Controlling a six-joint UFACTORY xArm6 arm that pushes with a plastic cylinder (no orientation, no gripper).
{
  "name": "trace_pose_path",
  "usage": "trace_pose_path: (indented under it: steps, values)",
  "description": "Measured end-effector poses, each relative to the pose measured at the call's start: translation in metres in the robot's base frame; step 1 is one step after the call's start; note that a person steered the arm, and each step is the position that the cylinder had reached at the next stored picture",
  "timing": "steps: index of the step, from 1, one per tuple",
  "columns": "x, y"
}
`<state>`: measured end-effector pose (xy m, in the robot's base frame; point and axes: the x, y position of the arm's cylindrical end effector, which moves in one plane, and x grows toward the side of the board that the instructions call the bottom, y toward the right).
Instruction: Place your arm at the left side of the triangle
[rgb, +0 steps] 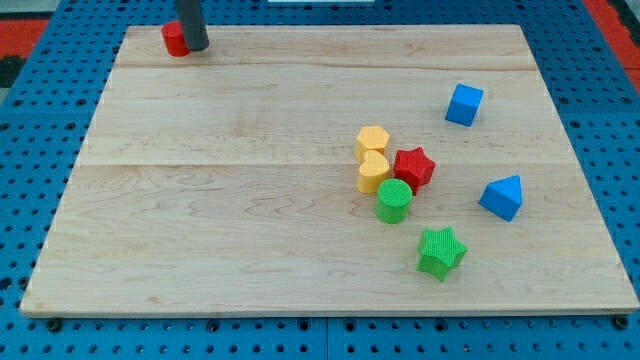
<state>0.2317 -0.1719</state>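
Blue plastic, ridged on its faces, forms the triangle block, a wedge with its point toward the view's top. It is seen at the view's right, near the right edge of the surface, and stands apart from every other block.

No container is seen; all blocks rest directly on the surface, a pale wooden board made of long planks with visible grain, laid on a blue pegboard dotted with holes.

The tool is a dark straight rod, with no jaws to be apart or together; nothing is clamped. My tip is found at the view's top left, touching or just beside a red cylinder. My tip is well apart from the triangle, far toward the view's left and top of it.

A blue cube is noted toward the view's top of the triangle. A cluster is recorded near the middle right: a yellow hexagon, a yellow heart touching it below, a red star just beside both, and a green cylinder against the heart's lower side. A green star lies alone nearer the view's bottom.
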Motion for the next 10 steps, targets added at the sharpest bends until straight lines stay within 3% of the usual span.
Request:
trace_pose_path:
  steps: [6, 7, 8, 9, 10]
  values:
    - [0.004, 0.042]
    - [0.027, 0.079]
    - [0.062, 0.159]
    - [0.120, 0.205]
    - [0.149, 0.247]
